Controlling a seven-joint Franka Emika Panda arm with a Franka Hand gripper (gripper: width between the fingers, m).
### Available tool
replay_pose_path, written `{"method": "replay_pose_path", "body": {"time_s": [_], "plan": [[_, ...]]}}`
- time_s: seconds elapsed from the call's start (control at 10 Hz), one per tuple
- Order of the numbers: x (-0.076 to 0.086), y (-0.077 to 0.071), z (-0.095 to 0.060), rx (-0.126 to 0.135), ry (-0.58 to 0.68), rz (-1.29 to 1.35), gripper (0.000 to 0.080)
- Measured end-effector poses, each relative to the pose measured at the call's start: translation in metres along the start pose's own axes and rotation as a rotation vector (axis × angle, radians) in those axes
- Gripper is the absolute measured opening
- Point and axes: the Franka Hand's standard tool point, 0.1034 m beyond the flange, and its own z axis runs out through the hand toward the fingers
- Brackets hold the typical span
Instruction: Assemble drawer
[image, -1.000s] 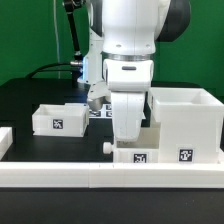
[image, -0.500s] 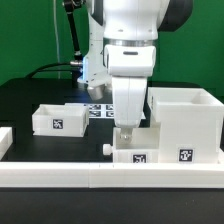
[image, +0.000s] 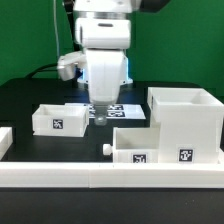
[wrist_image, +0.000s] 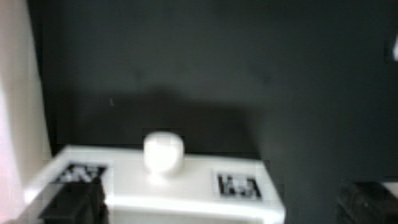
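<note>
Tool higher; two trays, one housing

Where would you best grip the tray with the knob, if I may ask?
From above, I'd say, jaws straddling the thin wall of the tray behind its knob: the top is open, and the housing crowds its other end.

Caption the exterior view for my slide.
Gripper hovers near the marker board; one tray sits apart, a knobbed tray beside the drawer housing.
</note>
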Motion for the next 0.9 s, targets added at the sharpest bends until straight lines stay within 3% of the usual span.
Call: {"method": "replay_pose_path", "body": {"time_s": [0.2,0.4,0.6,0.9], "plan": [[-0.019,0.000,0.014,0.009,0.006,-0.021,0.0649],[-0.020,0.004,0.031,0.024,0.013,-0.012,0.0649],[-0.010,0.001,0.051,0.054,0.027,0.023,0.0649],[0.013,0.005,0.060,0.061,0.041,0.045,0.0649]]}}
